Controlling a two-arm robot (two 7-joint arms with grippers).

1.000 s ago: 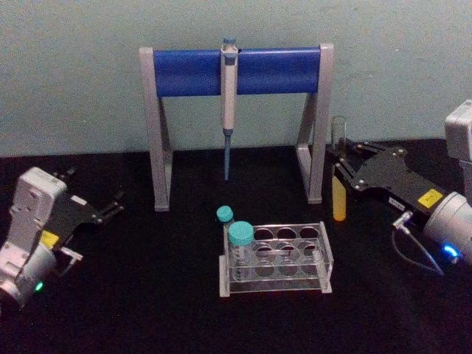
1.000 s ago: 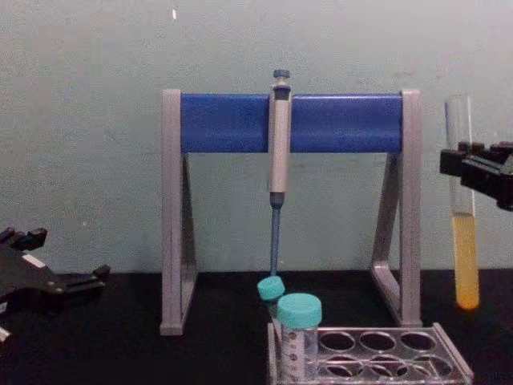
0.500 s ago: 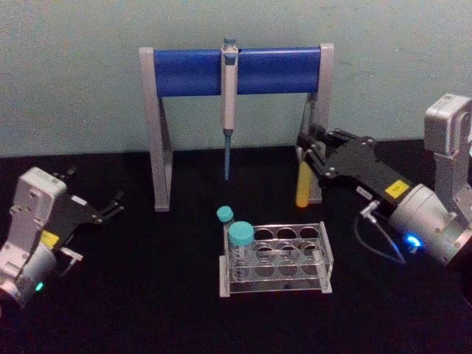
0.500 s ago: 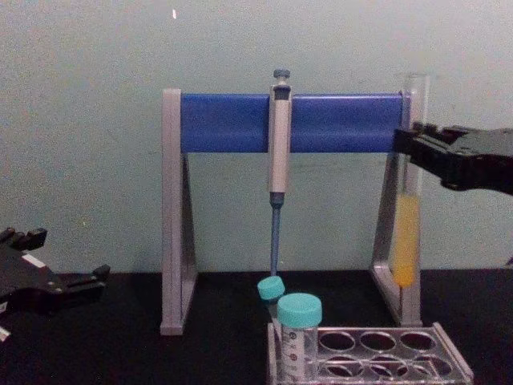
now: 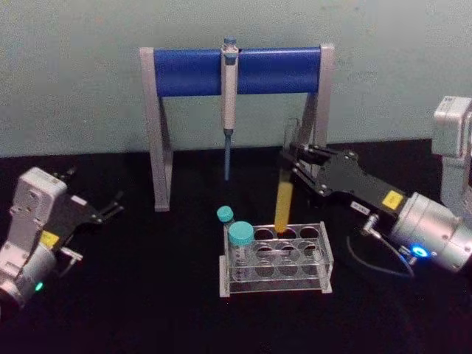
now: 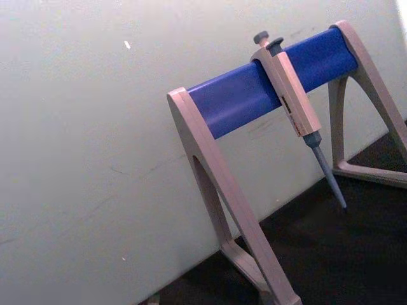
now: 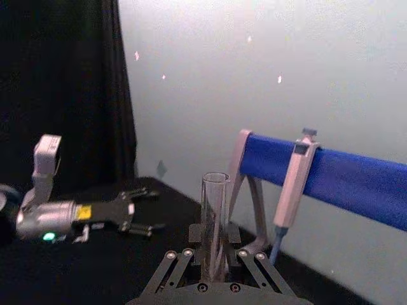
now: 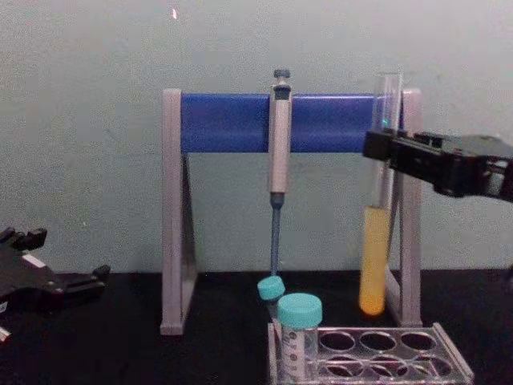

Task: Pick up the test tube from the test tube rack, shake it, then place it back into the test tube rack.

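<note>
Half a second ago the right claw [image 5: 290, 161] held the test tube [image 5: 283, 200] in front of the right leg of the stand [image 5: 156, 133]. A second ago it was farther out, past that leg toward the table's right edge. Now the arm has swung in toward the middle, and the tube is a little higher than a second ago. The claw is closed on the clear upper part of the tube, which hangs upright with its yellow liquid below the grip. The tube is over the back of the test tube rack [image 5: 295, 277]. In the chest view its rounded tip is just above the rack's top and not in a hole.

The rack has not moved from the middle of the black table [image 5: 147, 310], and two teal-capped vials [image 5: 240, 234] stand at its left end. The pipette [image 5: 229, 88] hangs from the stand's blue bar as before. The left claw [image 5: 99, 193] is parked by the table's left edge as it was, fingers spread and holding nothing.

Each arm carries a small yellow sticker [image 5: 391, 198] with print too small to read.
</note>
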